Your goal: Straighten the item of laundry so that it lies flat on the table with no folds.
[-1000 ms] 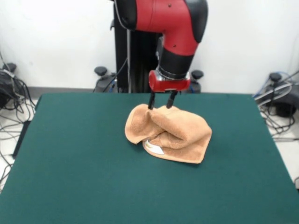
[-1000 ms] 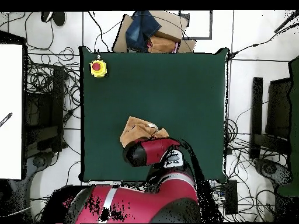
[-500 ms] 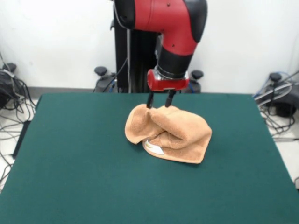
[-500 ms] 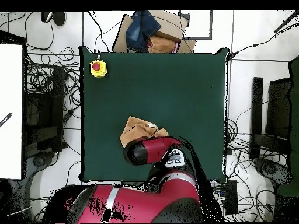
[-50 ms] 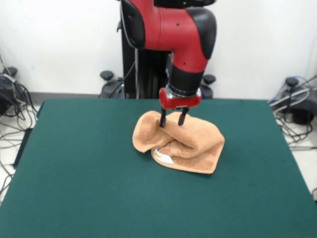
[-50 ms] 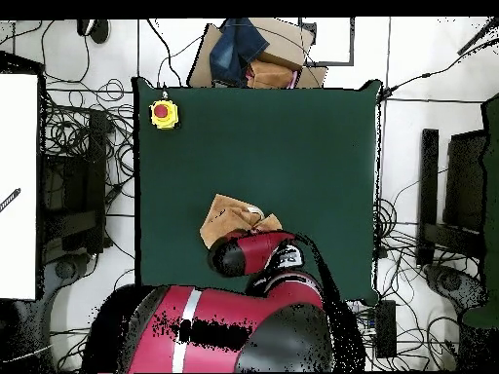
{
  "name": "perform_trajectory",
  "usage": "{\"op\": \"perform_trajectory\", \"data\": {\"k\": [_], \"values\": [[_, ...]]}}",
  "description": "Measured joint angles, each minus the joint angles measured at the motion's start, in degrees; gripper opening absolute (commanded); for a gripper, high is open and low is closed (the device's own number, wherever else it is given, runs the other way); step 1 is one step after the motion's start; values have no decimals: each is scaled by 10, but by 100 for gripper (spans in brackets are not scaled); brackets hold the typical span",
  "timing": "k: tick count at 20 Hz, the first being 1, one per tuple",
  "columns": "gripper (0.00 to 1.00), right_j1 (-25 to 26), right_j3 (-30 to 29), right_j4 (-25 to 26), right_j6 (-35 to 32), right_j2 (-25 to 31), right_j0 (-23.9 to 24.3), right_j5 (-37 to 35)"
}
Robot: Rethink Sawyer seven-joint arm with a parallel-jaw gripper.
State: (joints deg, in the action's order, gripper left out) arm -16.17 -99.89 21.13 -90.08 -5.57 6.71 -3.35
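Towel (image 5: 190, 144) lay bunched in thick folds near the middle of the green bench (image 5: 74, 188), its white label (image 5: 166, 158) peeking out underneath. I saw the gripper (image 5: 172, 122) spread (tips still above the top fold).

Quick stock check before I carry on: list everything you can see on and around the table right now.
towel: one, tan-orange, bunched in folds near the table's middle
label: one, white, at the towel's front lower edge
table: one, dark green top
button box: one, yellow with red button, at a table corner in the overhead view
cables: many, black, on the floor around the table
arm: one, red and black, above the towel
gripper: one, black fingers open, tips above the towel's top fold
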Motion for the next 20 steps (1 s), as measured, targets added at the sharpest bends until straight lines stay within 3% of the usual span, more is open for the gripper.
{"op": "perform_trajectory", "data": {"k": [20], "values": [[100, 48, 27, 0, 0, -2, -4, 27]]}}
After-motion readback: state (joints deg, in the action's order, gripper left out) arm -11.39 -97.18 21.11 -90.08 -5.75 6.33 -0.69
